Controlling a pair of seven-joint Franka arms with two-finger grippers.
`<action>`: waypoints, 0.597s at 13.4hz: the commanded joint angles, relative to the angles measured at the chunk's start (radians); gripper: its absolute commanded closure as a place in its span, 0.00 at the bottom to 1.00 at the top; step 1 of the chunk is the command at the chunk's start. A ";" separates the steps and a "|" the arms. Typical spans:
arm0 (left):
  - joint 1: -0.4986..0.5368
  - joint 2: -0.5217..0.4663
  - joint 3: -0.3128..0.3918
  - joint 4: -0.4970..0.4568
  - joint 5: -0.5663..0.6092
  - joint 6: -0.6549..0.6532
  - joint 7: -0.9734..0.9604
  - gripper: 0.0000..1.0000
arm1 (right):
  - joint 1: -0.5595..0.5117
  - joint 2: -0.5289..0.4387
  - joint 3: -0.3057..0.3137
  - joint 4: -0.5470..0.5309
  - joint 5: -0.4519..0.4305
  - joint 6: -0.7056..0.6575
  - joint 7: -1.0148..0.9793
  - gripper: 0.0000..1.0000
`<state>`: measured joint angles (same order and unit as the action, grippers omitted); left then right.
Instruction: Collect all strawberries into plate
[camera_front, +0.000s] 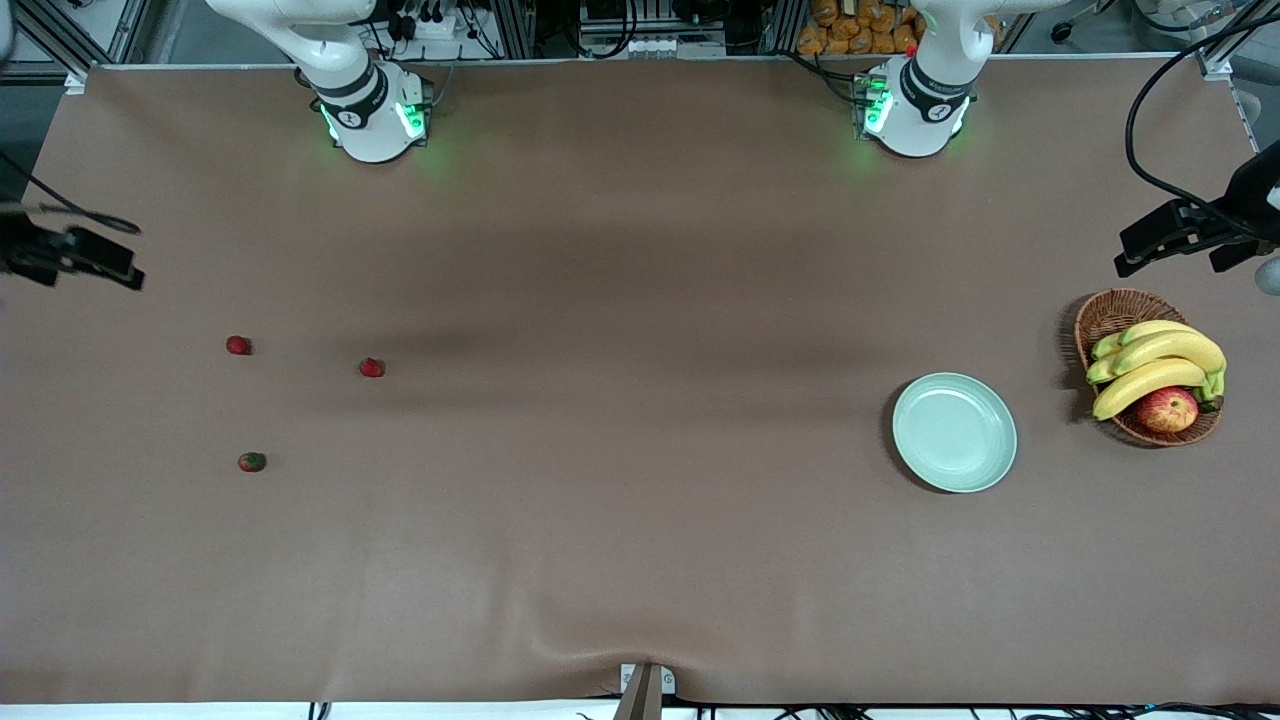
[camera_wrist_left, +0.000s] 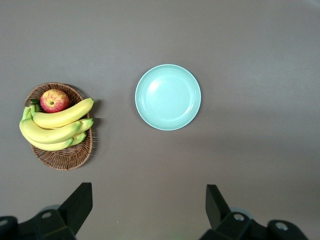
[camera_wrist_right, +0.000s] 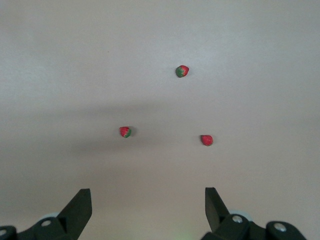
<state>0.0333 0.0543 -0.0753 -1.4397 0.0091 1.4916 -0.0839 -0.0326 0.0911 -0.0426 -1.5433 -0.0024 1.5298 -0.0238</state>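
Three strawberries lie toward the right arm's end of the table: one (camera_front: 238, 345), one (camera_front: 372, 367), and a greenish one (camera_front: 252, 461) nearest the front camera. The right wrist view shows them too: (camera_wrist_right: 206, 140), (camera_wrist_right: 125, 132) and the greenish one (camera_wrist_right: 182, 71). The mint-green plate (camera_front: 954, 432) sits empty toward the left arm's end and also shows in the left wrist view (camera_wrist_left: 168, 97). My right gripper (camera_wrist_right: 148, 190) is open and empty, high over the strawberries. My left gripper (camera_wrist_left: 148, 187) is open and empty, high over the table beside the plate. Both grippers show in the front view.
A brown wicker basket (camera_front: 1110, 312) with bananas (camera_front: 1160, 362) and a red-yellow apple (camera_front: 1167, 409) stands beside the plate at the left arm's end; it also shows in the left wrist view (camera_wrist_left: 65, 157). My black grippers overhang both table ends (camera_front: 75, 255) (camera_front: 1180, 232).
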 joint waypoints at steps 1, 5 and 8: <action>0.007 -0.010 -0.004 0.001 0.000 0.007 0.023 0.00 | 0.013 0.140 0.004 0.012 -0.011 0.048 -0.005 0.00; 0.008 -0.011 -0.003 0.001 0.006 0.009 0.023 0.00 | 0.057 0.252 0.004 0.005 -0.001 0.125 -0.010 0.00; 0.007 -0.008 -0.004 0.001 0.006 0.009 0.021 0.00 | 0.080 0.265 0.004 -0.076 -0.004 0.176 -0.012 0.00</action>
<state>0.0334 0.0543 -0.0751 -1.4388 0.0091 1.4947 -0.0834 0.0355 0.3762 -0.0367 -1.5646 -0.0025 1.6721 -0.0267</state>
